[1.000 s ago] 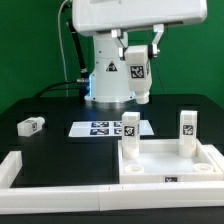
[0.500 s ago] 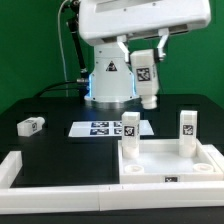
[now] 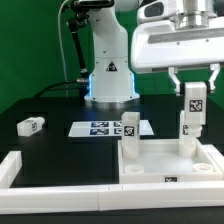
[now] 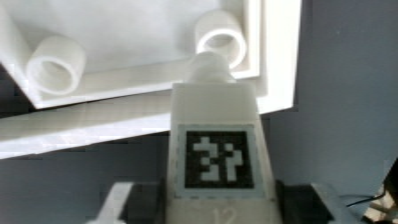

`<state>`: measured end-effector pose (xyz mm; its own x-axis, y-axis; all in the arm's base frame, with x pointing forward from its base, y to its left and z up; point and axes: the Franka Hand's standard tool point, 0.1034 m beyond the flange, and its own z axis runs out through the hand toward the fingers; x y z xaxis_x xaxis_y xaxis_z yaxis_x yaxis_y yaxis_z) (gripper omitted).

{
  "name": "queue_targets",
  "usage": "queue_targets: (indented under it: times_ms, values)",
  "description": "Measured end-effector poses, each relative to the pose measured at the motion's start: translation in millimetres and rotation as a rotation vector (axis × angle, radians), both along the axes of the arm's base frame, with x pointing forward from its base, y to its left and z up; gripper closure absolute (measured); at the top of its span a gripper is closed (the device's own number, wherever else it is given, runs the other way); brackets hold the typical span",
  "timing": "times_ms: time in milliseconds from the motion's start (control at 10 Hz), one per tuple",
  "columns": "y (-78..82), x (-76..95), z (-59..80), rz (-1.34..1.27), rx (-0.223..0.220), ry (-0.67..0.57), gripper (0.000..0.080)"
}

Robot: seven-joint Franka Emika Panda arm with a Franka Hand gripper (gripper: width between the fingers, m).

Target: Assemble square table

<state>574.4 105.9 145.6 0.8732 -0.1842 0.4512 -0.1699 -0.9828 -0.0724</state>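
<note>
The hand (image 3: 193, 90) is clamped on 1 small white tagged plastic leg (image 3: 193, 104), above the white square tray-like tabletop's (image 3: 170, 160) corner. The leg seems light, rigid and smooth, so grip its flat sides.

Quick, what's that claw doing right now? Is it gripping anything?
The gripper is closed, holding a tagged white leg.

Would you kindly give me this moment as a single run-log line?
tool: shut on held leg | above table top | two standing legs in it | loose leg lying apart
</note>
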Motion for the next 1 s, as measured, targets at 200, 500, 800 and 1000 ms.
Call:
queue_targets:
  times_ms: [200,500,800,1000]
  values:
    - [1.0,-1.1,-1.9,0.005,-0.001,0.004,0.0509]
    - [19.5,9.2,-24.4,0.038,-0.032,-0.002,0.0509]
    - [16.7,24.5,-38.6,0.059,-0.068,-0.010,0.0509]
    - [11.5,31.8,-39.1,0.063,-0.078,-0.015,0.0509]
